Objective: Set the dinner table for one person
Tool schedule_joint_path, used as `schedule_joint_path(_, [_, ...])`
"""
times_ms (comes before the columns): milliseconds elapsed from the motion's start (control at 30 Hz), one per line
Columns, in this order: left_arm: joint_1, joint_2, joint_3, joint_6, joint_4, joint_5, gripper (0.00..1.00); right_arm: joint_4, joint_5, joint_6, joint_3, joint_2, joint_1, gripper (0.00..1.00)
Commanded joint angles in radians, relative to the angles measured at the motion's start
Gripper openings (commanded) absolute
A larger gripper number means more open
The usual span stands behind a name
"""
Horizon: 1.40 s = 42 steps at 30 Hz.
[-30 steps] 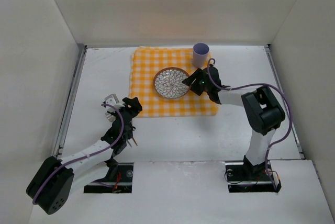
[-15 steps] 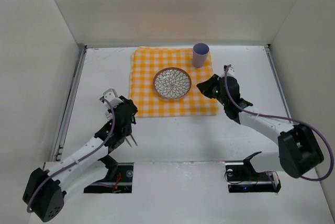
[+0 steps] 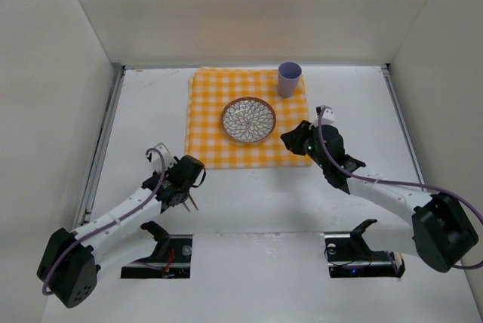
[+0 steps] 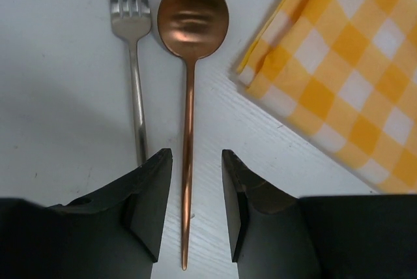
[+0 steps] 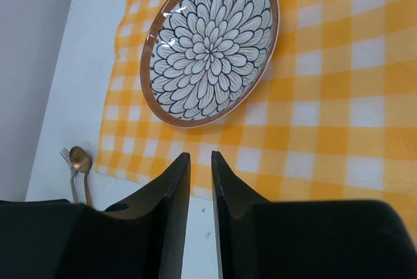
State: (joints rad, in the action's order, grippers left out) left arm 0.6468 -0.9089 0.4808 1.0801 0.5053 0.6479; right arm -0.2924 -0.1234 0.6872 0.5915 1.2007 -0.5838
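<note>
On the white dinner table (image 3: pixel 151 104) lies a yellow checked cloth (image 3: pixel 226 149) with a flower-patterned plate (image 3: pixel 248 120) and a purple cup (image 3: pixel 289 78) on it. A copper spoon (image 4: pixel 193 18) and a silver fork (image 4: pixel 130 12) lie side by side on the table, just left of the cloth's near corner (image 4: pixel 339 64). My left gripper (image 4: pixel 195 155) is open and straddles the spoon's handle without touching it. It hides most of both utensils in the top view (image 3: pixel 187 187). My right gripper (image 5: pixel 199 156) hovers over the cloth's near edge, its jaws a narrow gap apart and empty.
Metal rails (image 3: pixel 102 142) run along the table's left and right edges, and white walls enclose it. The plate (image 5: pixel 212 44) lies just ahead of my right fingers. The spoon (image 5: pixel 81 160) and fork (image 5: pixel 67 156) show far left in the right wrist view.
My left gripper has come nearer along the utensils and its jaws have narrowed around the spoon handle. My right gripper has drawn back from the plate's right rim to the cloth's near edge.
</note>
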Motion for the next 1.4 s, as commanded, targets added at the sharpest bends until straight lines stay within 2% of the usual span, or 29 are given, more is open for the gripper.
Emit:
schedule_joint_path(0, [0.021, -0.036, 0.024, 0.069, 0.045, -0.016, 0.34, -0.050, -0.012, -0.017, 0.007, 0.011, -0.009, 0.26])
schedule_joint_path(567, [-0.025, -0.274, 0.007, 0.046, -0.093, -0.056, 0.24, -0.062, -0.001, -0.018, -0.002, -0.006, -0.021, 0.28])
schedule_joint_path(733, [-0.066, -0.271, -0.022, 0.044, -0.099, -0.071, 0.11, -0.063, -0.005, -0.015, -0.012, -0.020, -0.021, 0.28])
schedule_joint_path(833, [-0.074, -0.205, -0.016, 0.020, -0.082, -0.062, 0.04, -0.063, -0.007, -0.014, -0.012, -0.013, -0.017, 0.28])
schedule_joint_path(1033, [-0.069, -0.024, 0.119, -0.091, 0.074, 0.027, 0.02, -0.063, -0.015, -0.011, -0.018, -0.018, -0.003, 0.28])
schedule_joint_path(1133, [-0.057, -0.015, 0.232, -0.147, 0.121, 0.050, 0.02, -0.070, -0.045, 0.008, -0.038, -0.042, 0.022, 0.28])
schedule_joint_path(1233, [-0.010, -0.082, 0.347, -0.210, 0.067, 0.042, 0.02, -0.074, -0.080, 0.028, -0.076, -0.105, 0.072, 0.33])
schedule_joint_path(1367, [0.092, -0.299, 0.516, -0.305, -0.106, 0.015, 0.02, -0.068, -0.134, 0.054, -0.111, -0.154, 0.121, 0.46])
